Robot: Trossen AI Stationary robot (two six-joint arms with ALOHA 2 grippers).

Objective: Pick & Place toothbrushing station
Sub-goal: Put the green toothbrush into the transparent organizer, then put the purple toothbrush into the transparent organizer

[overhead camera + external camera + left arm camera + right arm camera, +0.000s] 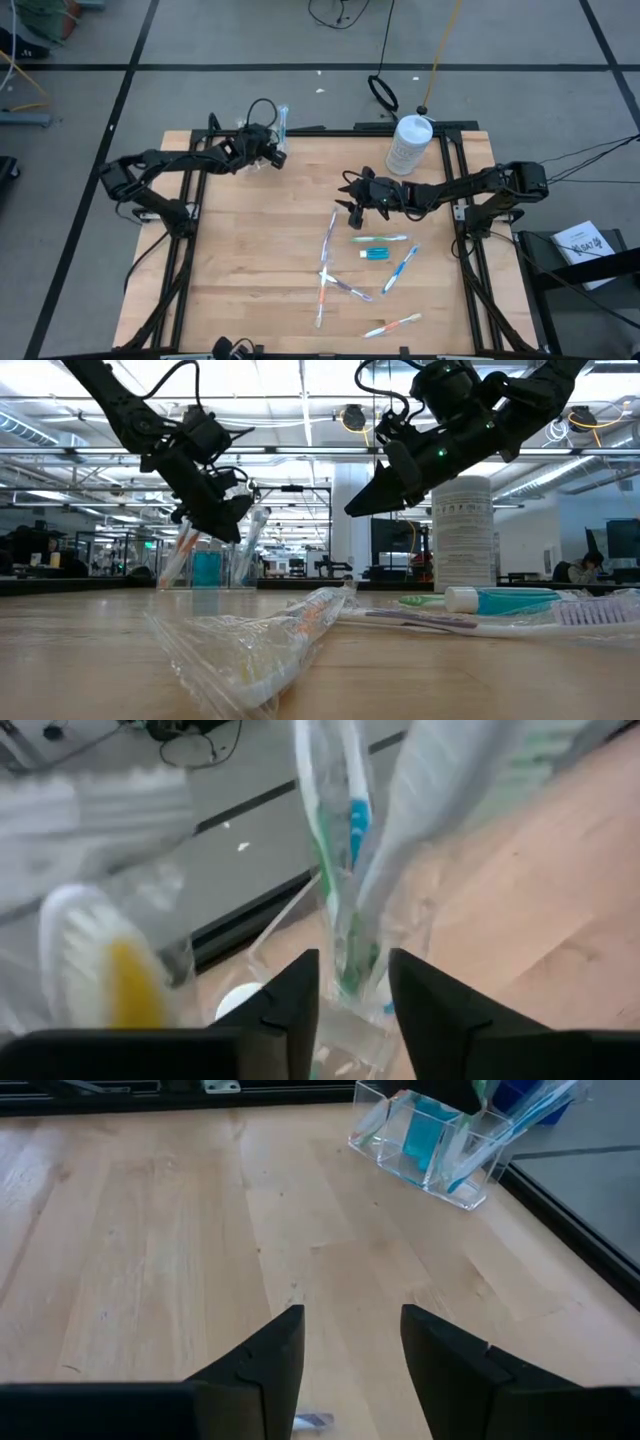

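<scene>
A clear plastic holder [430, 1150] stands at the table's far left [280, 122] with upright toothbrushes and a teal tube in it. My left gripper [272, 152] hangs over it, opening around a wrapped green-and-blue toothbrush [350, 870]. My right gripper [352, 203] is open and empty above the table's middle, its fingers [262, 1370] over bare wood. Several wrapped toothbrushes [328, 262] and a teal toothpaste tube [375, 255] lie flat on the table near its right and front. The wrapped toothbrush's handle [350, 975] is loose between my left gripper's two parted fingers, in the clear wrapper. The fingers come slanting down from above and lie across the brush. The brush stands nearly upright; its lower end reaches into the clear holder [205, 570].
A large white bottle [408, 143] stands at the far right edge, close behind my right arm. In the low view a wrapped toothbrush [270, 640] lies nearest the camera. Bare wood lies on the table's left half.
</scene>
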